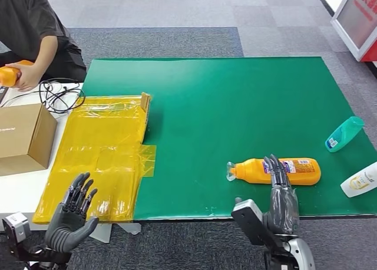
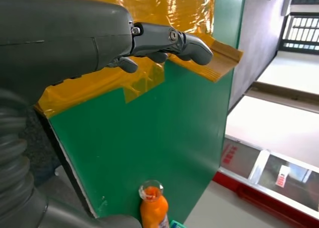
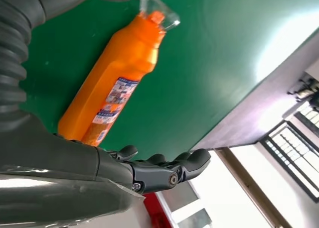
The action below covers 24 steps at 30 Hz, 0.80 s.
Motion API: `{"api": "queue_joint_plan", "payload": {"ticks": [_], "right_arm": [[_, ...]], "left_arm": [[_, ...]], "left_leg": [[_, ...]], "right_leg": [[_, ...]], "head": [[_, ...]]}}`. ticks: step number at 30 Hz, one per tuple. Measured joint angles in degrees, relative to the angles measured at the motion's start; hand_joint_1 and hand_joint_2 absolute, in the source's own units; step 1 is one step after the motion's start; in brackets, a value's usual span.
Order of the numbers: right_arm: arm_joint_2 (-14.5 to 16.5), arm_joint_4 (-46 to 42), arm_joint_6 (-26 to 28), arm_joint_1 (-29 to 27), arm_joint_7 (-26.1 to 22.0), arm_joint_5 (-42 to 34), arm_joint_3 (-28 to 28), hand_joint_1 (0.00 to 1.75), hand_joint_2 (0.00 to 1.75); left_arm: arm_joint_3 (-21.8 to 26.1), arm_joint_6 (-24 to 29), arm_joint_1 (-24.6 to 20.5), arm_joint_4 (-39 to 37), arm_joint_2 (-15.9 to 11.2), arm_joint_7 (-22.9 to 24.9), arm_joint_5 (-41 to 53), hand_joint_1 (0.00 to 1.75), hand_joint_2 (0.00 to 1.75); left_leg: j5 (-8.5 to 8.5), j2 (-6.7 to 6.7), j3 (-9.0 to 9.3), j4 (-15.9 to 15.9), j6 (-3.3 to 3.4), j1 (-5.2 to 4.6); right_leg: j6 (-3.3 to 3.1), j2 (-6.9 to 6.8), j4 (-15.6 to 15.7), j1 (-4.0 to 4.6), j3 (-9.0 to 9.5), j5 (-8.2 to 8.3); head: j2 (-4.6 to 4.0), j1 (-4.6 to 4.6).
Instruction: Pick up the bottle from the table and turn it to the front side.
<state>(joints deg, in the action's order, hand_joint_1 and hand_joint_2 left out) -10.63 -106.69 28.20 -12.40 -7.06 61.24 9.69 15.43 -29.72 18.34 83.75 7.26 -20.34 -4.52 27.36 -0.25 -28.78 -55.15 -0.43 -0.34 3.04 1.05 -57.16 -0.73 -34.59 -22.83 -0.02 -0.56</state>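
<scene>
Orange bottle (image 1: 278,171) lies on its side on the green mat (image 1: 231,99), close to the near edge and toward the right end, clear cap (image 1: 230,171) pointing left. My right hand (image 1: 281,196) hovers at the bottle's mid-body from the near side, fingers spread and extended over the label, holding nothing. From the right wrist view the bottle (image 3: 112,88) sits between the thumb and the fingers, and I judge I am above it rather than touching, though I cannot be sure of the gap.

My left hand (image 1: 71,217) hangs open off the near left corner, over the yellow taped sheet (image 1: 106,152), fingers apart and empty.

To do this grasp well, I would lower the right hand straight down with the thumb on the near flank and the fingers on the far flank, centred on the labelled section where the body looks widest and flattest. A smooth plastic bottle on its side will likely roll if one side is touched first, so both sides should meet it together. I would close firmly before lifting, then rotate about the long axis with the bottle clear of the mat. A teal bottle (image 1: 344,133) and a white bottle (image 1: 360,180) lie near the right edge, well apart from mine, so the approach has room.
</scene>
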Motion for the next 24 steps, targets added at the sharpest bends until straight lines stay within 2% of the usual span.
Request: {"api": "queue_joint_plan", "payload": {"ticks": [5,15,24], "right_arm": [[-5.0,4.5,-6.6,4.1,2.6,0.9,-1.5,0.0,1.75],[-13.6,14.2,-15.8,12.1,3.0,-0.7,-3.1,0.0,1.75],[-21.0,20.9,-28.6,19.3,3.1,-5.0,-2.2,0.0,1.75]], "left_arm": [[1.2,-1.1,-1.5,-3.6,-0.9,-0.1,1.1,0.0,1.75],[1.7,-2.2,-2.5,-6.1,-1.9,-1.1,2.8,0.0,1.75],[1.7,-2.3,-2.5,-6.2,-2.6,-1.0,2.8,0.0,1.75]], "left_leg": [[-0.01,0.0,0.03,0.0,0.02,0.0],[-0.02,0.0,0.04,0.0,0.03,0.0],[-0.03,-0.01,0.02,0.0,0.04,-0.02]], "right_leg": [[0.01,-0.01,0.0,0.0,0.0,0.01],[0.05,0.0,0.0,-0.01,-0.02,0.04],[0.06,-0.01,0.0,-0.03,-0.02,0.05]], "head": [[0.0,-0.01],[0.0,-0.01],[0.0,-0.02]]}}
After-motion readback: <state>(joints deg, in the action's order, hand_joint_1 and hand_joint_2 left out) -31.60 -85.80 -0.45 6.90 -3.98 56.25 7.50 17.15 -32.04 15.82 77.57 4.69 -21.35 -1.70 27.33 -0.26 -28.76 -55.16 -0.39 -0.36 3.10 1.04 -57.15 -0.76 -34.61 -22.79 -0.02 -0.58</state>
